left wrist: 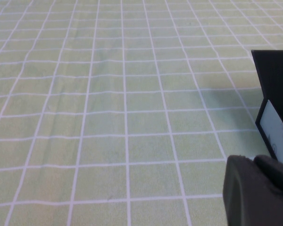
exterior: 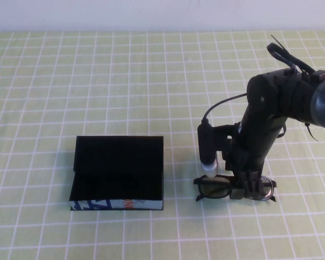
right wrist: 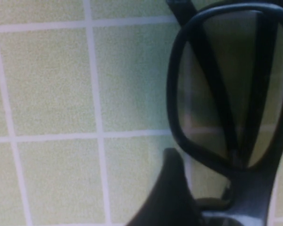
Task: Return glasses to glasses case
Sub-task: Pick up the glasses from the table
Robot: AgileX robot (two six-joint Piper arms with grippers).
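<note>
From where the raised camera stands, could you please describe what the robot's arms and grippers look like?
Only the right arm shows there: matte black, rounded joint housings, a grey cap at its outer joint and a thin black cable looping alongside. A small black cylinder with a white tip hangs beside the wrist. The right gripper, low by the glasses, is black. The left gripper is out of view.

Matte black right arm (exterior: 271, 116) with grey joint cap, thin black cable, black right hand (exterior: 248, 187).

Even, bright, diffuse light; soft short shadows. High view sharp. Right wrist view blurred on the glasses (right wrist: 231, 94); left wrist foreground defocused.
</note>
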